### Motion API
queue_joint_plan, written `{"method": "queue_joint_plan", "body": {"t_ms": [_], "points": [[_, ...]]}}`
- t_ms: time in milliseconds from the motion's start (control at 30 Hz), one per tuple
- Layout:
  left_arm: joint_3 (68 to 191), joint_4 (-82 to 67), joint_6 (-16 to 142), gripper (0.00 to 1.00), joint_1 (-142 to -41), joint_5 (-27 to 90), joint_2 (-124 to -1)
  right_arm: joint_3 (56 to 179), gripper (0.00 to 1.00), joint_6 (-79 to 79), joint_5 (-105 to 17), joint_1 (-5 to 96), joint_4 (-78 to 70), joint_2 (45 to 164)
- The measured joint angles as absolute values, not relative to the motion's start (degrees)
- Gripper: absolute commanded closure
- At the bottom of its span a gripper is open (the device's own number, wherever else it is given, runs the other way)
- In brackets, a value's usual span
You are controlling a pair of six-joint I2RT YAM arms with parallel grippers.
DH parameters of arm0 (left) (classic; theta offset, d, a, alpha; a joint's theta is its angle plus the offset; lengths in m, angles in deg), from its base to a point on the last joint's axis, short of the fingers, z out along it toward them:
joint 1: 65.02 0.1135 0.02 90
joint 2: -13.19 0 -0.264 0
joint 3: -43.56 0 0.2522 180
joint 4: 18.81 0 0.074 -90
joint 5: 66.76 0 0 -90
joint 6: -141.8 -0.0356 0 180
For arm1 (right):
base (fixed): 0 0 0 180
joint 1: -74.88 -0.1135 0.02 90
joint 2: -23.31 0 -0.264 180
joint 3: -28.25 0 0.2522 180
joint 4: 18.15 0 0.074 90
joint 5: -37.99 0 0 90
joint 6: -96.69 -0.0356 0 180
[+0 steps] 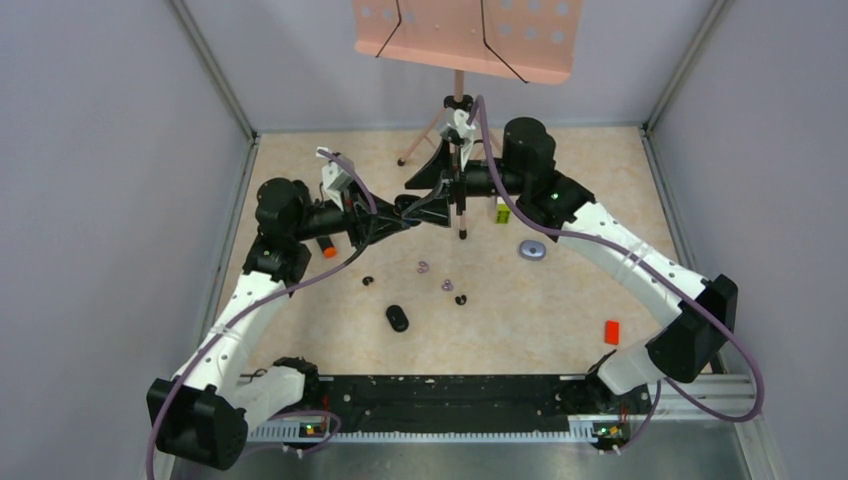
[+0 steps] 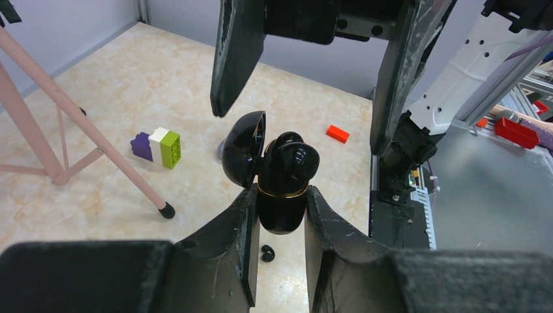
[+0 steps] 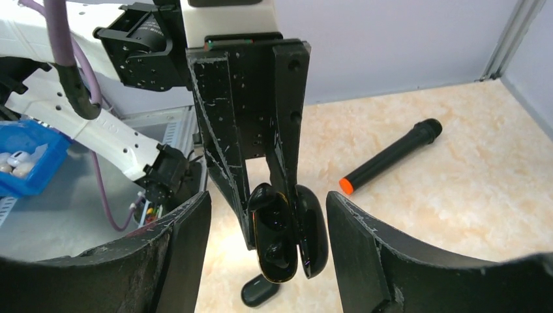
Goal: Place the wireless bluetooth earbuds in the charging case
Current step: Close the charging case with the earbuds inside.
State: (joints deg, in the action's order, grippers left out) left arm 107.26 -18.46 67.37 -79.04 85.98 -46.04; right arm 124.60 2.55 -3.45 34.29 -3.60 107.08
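My left gripper (image 2: 282,194) is shut on the body of a glossy black charging case (image 2: 281,218) and holds it above the table with its lid (image 2: 243,150) hinged open. In the right wrist view the case (image 3: 277,238) shows two glossy black shapes in its wells. My right gripper (image 3: 267,208) is open, its fingers (image 2: 238,59) on either side of the case and not touching it. The two grippers meet mid-table, left (image 1: 408,210) and right (image 1: 432,190). On the table lie two black earbuds (image 1: 368,281) (image 1: 461,298) and two pale purple ones (image 1: 423,267) (image 1: 446,285). One black earbud (image 2: 267,253) lies below the case.
A closed black case (image 1: 398,317) and a grey-blue case (image 1: 532,250) lie on the table. A green-and-purple block (image 1: 503,212), a red block (image 1: 612,331), a black microphone with an orange tip (image 1: 325,245) and a pink stand (image 1: 459,100) are around.
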Motion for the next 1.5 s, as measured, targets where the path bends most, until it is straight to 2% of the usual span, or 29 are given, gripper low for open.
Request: {"method": "queue_joint_plan", "body": {"t_ms": [667, 1500], "points": [[107.10, -18.11, 66.15, 1.00, -79.04, 86.16, -45.31, 124.58, 0.36, -0.12, -8.68, 33.41, -1.30, 109.35], [107.00, -16.82, 63.70, 1.00, -79.02, 85.63, -44.40, 124.58, 0.35, -3.14, -4.33, 35.71, 0.38, 110.44]]}}
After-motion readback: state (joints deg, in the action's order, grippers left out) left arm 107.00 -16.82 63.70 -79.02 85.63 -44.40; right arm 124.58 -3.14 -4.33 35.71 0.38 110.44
